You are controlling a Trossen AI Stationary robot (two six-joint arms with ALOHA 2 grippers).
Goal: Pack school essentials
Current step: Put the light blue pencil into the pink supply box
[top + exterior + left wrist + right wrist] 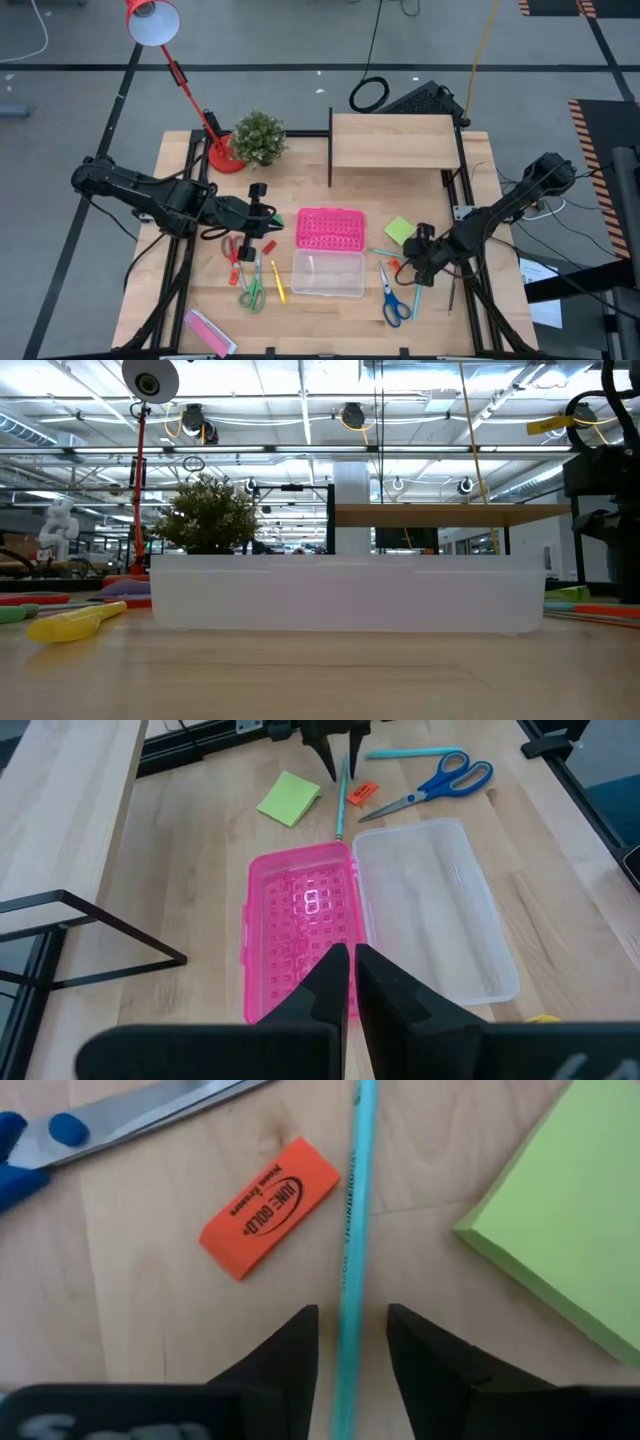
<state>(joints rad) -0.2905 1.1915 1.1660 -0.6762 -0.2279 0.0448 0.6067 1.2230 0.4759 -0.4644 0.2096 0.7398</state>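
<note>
My right gripper (352,1350) is open and points down, one finger on each side of a teal pencil (350,1220) that lies flat on the table; a gap shows on both sides. An orange eraser (268,1208), a lime-green note pad (560,1230) and blue-handled scissors (393,300) lie close by. My left gripper (352,982) is shut and touches nothing; it hovers at the left end of the pink perforated lid (300,925). The lid lies beside the clear box (327,272). Red scissors (232,250), green scissors (250,292) and a yellow pencil (277,283) lie left of the box.
A flat pink packet (210,332) lies near the front left edge. At the back stand a wooden shelf (393,140), a potted plant (259,137) and a red lamp (152,22). Bare tabletop shows in front of the clear box.
</note>
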